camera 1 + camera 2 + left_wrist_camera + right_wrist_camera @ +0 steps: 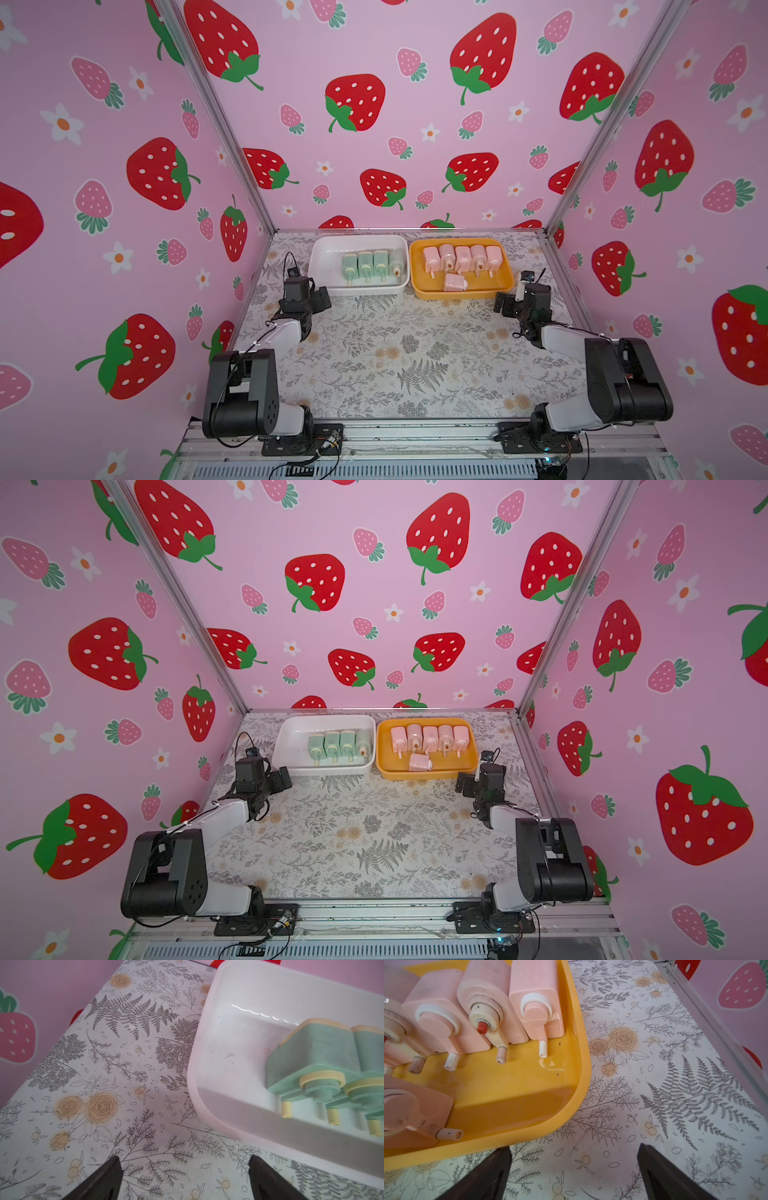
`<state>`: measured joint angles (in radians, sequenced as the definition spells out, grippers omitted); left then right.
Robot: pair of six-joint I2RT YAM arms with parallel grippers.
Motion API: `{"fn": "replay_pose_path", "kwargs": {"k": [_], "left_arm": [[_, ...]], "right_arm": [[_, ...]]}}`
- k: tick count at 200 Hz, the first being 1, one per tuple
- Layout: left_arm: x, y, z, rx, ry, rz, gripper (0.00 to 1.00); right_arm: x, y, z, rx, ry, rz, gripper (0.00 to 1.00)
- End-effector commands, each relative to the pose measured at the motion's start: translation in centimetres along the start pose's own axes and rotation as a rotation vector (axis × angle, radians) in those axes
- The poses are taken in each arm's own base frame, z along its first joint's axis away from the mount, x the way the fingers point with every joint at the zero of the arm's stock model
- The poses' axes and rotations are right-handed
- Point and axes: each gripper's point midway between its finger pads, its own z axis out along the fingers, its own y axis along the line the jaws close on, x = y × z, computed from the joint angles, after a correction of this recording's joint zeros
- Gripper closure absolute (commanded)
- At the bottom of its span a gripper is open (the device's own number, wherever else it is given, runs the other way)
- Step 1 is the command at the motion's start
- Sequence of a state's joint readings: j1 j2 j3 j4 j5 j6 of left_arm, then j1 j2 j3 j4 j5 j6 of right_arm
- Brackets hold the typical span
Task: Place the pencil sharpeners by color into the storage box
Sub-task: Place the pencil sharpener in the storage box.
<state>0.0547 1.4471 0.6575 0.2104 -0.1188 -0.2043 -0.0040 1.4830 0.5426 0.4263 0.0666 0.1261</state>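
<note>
With mint sharpeners [311, 1053] boxed ahead of the released left tool [184, 1157] and pink sharpeners [533, 987] ahead of the released right tool [574, 1147], sorting is judged finished; only withdrawal is called for.

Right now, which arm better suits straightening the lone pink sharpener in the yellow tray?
Right: the right hand, open, sits beside the yellow tray; the left hand is by the white bin.

— What stands around you?
— Around me, three pink walls [374, 41] printed with red strawberries and white flowers, joined by silver metal corner posts [220, 120].
— And below?
— A flat tabletop [415, 353] papered with grey ferns and yellow roses.
</note>
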Motion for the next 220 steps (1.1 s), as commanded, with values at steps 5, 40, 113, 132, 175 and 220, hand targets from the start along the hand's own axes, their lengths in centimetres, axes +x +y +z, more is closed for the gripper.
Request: {"fn": "replay_pose_path", "kwargs": {"k": [5,40,113,132,175,220], "left_arm": [[-1.2,-1.7,0.7,0.099,-0.084,0.057,0.0],[-1.4,-2.4,0.7,0.143,-0.148,0.108,0.0],[0.3,-2.7,0.4,0.195,-0.256,0.131,0.0],[0.2,-2.2,0.6,0.134,-0.252,0.124,0.01],[0.2,-0.8,0.0,0.028,-0.301,0.092,0.0],[0.2,-1.0,0.2,0.032,-0.287,0.098,0.0]], "right_arm": [[-2.6,1.1,0.1,-0.06,-0.076,-0.034,0.0],[-2.7,1.3,-0.3,-0.081,-0.096,-0.043,0.0],[-2.7,1.6,-1.6,-0.108,-0.17,-0.055,0.0],[-2.8,1.7,-1.8,-0.117,-0.183,-0.065,0.0],[-2.3,1.4,-1.6,-0.139,-0.231,-0.058,0.0],[-1.1,2.0,-2.1,-0.192,-0.292,-0.08,0.0]]}}
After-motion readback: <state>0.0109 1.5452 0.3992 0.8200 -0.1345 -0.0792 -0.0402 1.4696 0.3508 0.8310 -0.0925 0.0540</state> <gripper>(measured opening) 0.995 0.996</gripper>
